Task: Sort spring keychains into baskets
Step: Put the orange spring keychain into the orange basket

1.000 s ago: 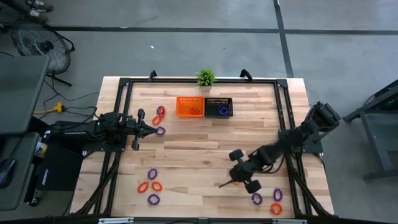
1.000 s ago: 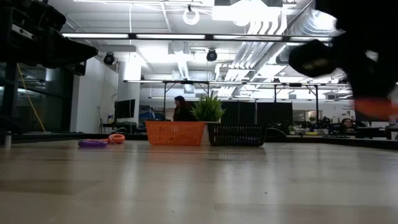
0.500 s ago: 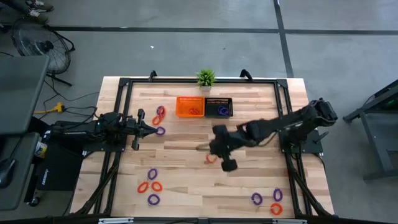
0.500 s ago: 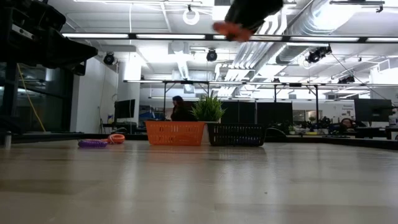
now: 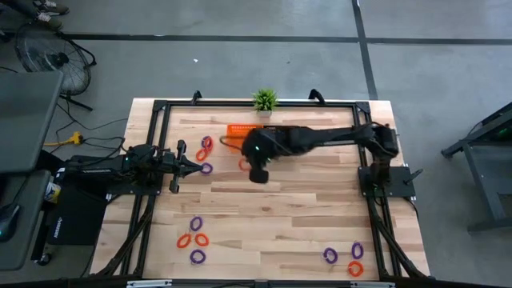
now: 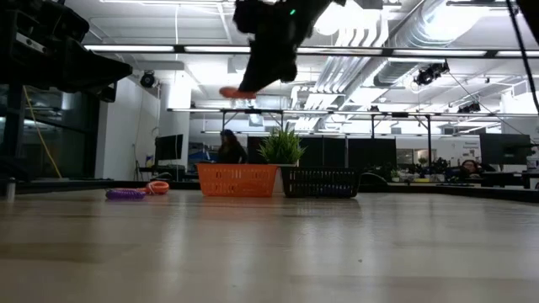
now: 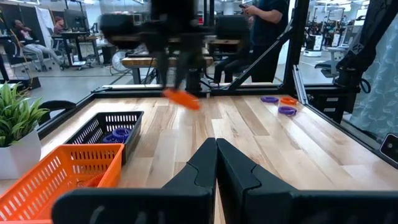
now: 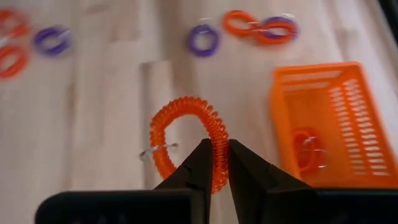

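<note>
My right gripper (image 5: 250, 160) reaches across the table, next to the orange basket (image 5: 237, 130) on its near side, and is shut on an orange-red spring keychain (image 8: 186, 104). In the low view the right gripper (image 6: 257, 71) is high above the table. The orange basket (image 8: 336, 118) holds an orange-red keychain (image 8: 308, 149). My arm hides the black basket in the high view; the black basket (image 7: 102, 130) shows beside the orange one with purple coils inside. My left gripper (image 5: 196, 166) is shut near the table's left side, beside purple and orange-red keychains (image 5: 205, 154). My right gripper pinches the orange-red keychain between its two fingers at one side of the coiled loop (image 8: 217, 138). The rest of the loop sticks out past the fingertips. The keychain (image 6: 229, 93) is lifted clear, well above the table, below the down-slanting fingers.
A small green potted plant (image 5: 265, 101) stands behind the baskets at the far edge. More keychains lie in groups at the near left (image 5: 193, 238) and the near right (image 5: 346, 258). Bare wood lies mid-table. A person (image 6: 227, 147) shows in the room beyond.
My right arm has swung from the near right part of the table toward the far left, up to the orange basket. It has carried the orange-red keychain lifted clear the whole way. The left arm has kept still.
</note>
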Robot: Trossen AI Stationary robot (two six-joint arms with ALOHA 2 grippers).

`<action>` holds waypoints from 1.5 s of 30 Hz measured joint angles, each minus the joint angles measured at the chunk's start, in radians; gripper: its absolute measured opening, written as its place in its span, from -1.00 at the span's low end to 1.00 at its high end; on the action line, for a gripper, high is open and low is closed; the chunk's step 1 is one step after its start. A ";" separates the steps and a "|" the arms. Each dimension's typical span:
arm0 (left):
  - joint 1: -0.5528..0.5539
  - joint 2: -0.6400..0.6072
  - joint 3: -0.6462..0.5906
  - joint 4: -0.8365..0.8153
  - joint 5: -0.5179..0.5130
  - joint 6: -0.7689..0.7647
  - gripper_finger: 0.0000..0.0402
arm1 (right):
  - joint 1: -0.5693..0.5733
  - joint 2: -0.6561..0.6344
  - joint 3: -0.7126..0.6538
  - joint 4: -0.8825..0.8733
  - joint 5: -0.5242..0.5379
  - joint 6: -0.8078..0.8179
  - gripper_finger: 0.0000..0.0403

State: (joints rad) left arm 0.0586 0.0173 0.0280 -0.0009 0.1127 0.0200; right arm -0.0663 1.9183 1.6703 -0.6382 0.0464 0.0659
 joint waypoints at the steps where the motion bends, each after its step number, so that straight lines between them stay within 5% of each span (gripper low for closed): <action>1: 0.000 0.000 0.000 0.000 0.000 0.000 -1.00 | -0.016 0.019 0.019 -0.001 0.003 0.011 -0.82; 21: 0.000 0.000 0.000 0.000 0.000 0.000 -1.00 | -0.245 0.141 0.083 -0.008 0.075 0.207 -0.82; 45: 0.000 0.000 0.000 0.000 -0.001 0.000 -1.00 | -0.276 0.181 0.082 -0.038 0.006 0.196 -0.67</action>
State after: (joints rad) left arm 0.0586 0.0171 0.0278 -0.0012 0.1116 0.0199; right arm -0.3420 2.0998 1.7527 -0.6758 0.0529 0.2619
